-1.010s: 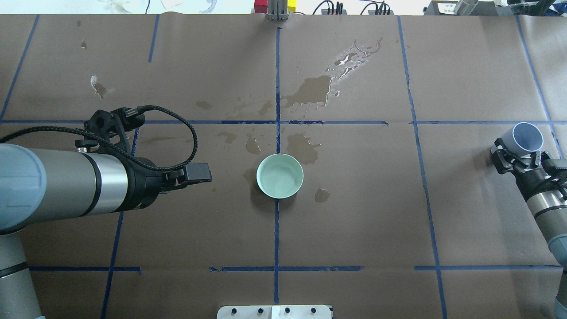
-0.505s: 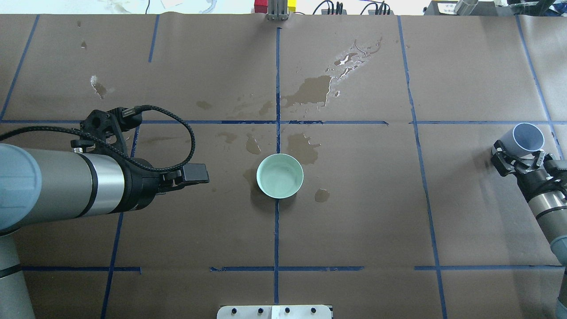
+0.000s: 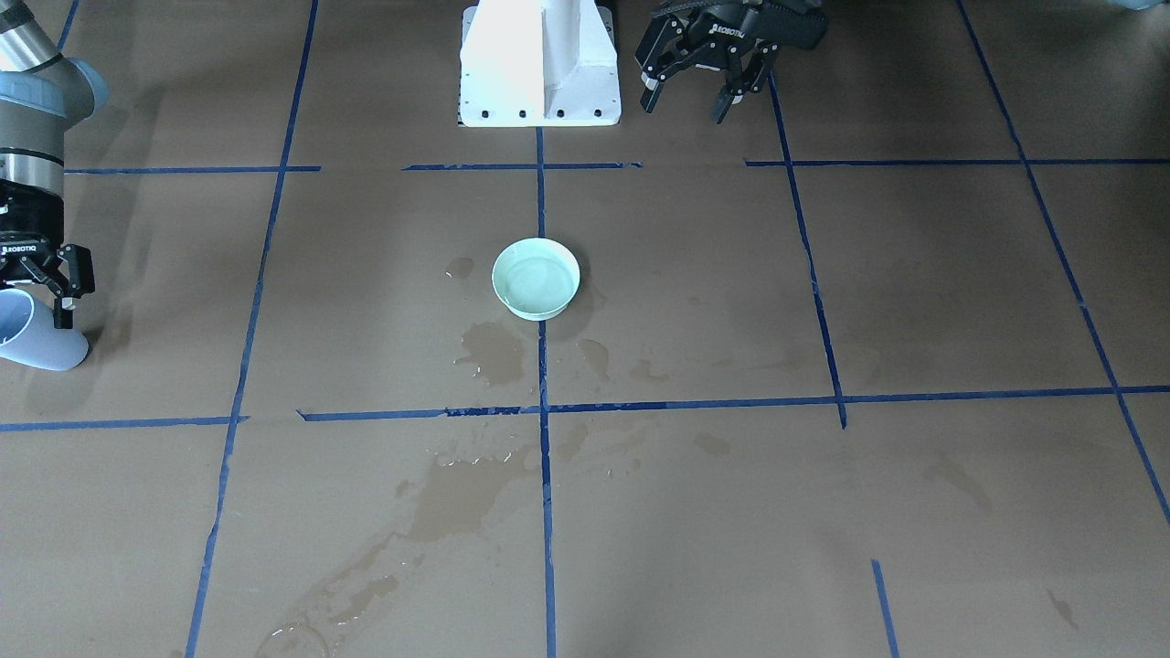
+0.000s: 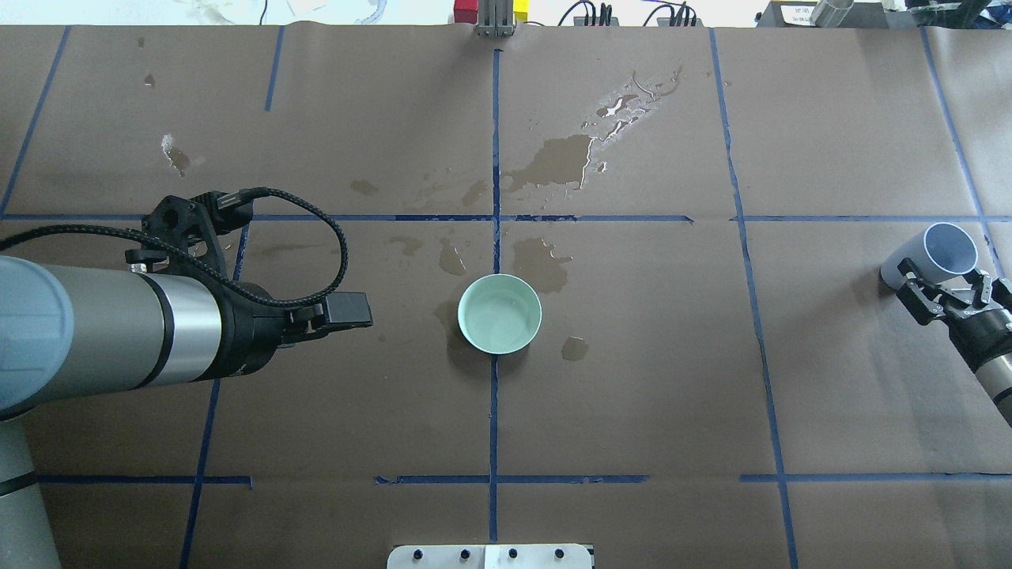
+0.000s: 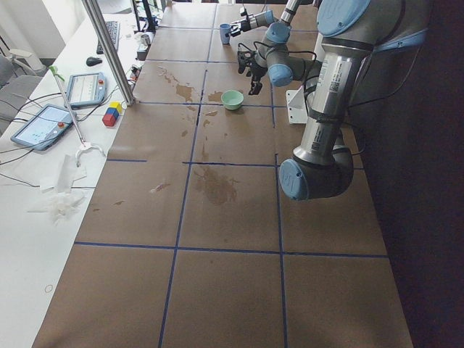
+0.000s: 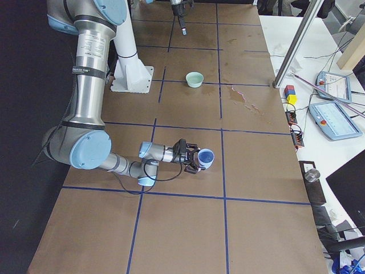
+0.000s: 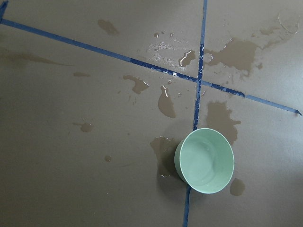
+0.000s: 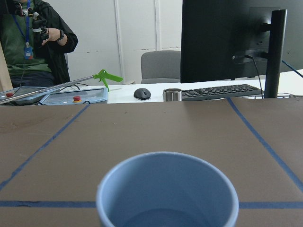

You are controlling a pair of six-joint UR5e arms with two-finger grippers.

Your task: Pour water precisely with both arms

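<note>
The water (image 4: 498,314) lies clear and shallow in a pale green bowl (image 4: 500,313) at the table's middle; it also shows in the left wrist view (image 7: 204,161). My left gripper (image 4: 360,310) hovers to the left of the bowl, apart from it; the front view shows it (image 3: 684,108) open and empty. A light blue cup (image 4: 939,254) stands upright at the far right. My right gripper (image 4: 946,286) is open on the robot's side of the cup, with its fingers apart at the cup's foot. The cup shows at the bottom of the right wrist view (image 8: 166,189); I cannot tell whether it holds water.
Wet stains and puddles (image 4: 561,162) spread over the brown paper beyond the bowl. The white mounting pedestal (image 3: 539,64) stands at the robot's side. Tablets, a keyboard and a person sit off the far edge.
My right gripper has opened off the blue cup and drawn back towards the robot; the cup stays standing. My left gripper has pulled back slightly to the left.
</note>
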